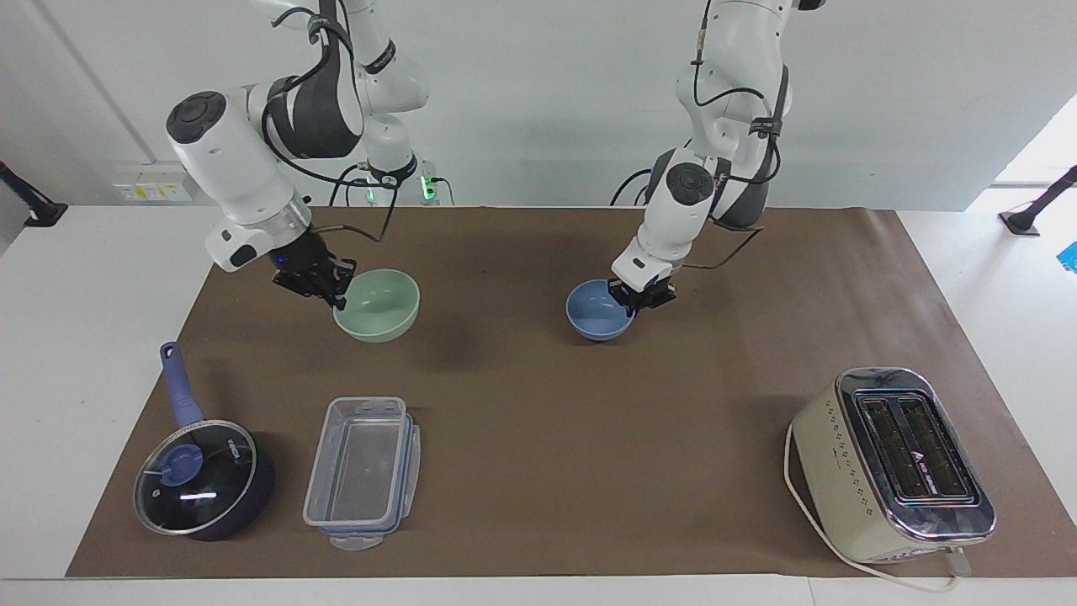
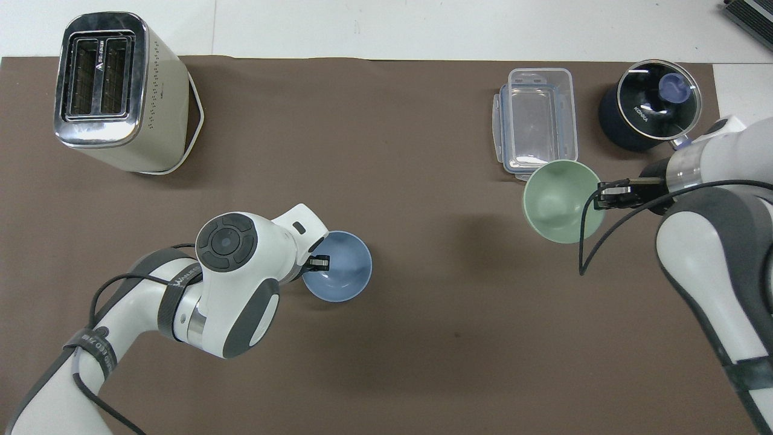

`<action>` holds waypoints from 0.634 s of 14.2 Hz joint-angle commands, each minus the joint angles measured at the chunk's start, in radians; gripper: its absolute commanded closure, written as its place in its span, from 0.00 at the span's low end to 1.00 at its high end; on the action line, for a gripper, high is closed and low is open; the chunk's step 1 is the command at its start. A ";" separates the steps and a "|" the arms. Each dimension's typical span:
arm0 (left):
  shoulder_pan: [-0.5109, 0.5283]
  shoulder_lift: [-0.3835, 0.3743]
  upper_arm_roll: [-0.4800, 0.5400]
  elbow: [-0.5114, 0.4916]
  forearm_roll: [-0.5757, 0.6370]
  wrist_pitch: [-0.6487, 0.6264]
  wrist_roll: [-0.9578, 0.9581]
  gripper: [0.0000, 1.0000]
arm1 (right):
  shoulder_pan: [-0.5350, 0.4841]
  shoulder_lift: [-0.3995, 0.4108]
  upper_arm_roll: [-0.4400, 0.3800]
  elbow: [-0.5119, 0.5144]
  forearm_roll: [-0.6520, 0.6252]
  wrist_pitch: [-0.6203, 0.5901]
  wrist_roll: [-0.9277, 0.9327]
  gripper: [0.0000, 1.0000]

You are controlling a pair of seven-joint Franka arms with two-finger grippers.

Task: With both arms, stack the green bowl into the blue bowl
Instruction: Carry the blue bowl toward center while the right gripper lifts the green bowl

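My left gripper [image 1: 642,296] is shut on the rim of the blue bowl [image 1: 597,313] and holds it upright, low at the brown mat [image 1: 538,438] near the table's middle; I cannot tell whether it touches the mat. In the overhead view the left gripper [image 2: 319,262] grips the blue bowl [image 2: 339,267] at the rim toward the left arm's end. My right gripper [image 1: 325,289] is shut on the rim of the green bowl [image 1: 380,316] and holds it raised above the mat. In the overhead view the right gripper [image 2: 605,196] holds the green bowl [image 2: 558,200] over the container's near edge.
A clear plastic container [image 1: 362,471] and a dark blue saucepan with a glass lid [image 1: 202,478] stand toward the right arm's end, farther from the robots than the green bowl. A cream toaster [image 1: 892,463] with its cord stands toward the left arm's end.
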 commanded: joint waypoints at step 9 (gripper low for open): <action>0.051 -0.080 0.032 0.081 -0.001 -0.121 0.103 0.00 | 0.242 -0.019 0.000 -0.085 0.004 0.131 0.313 1.00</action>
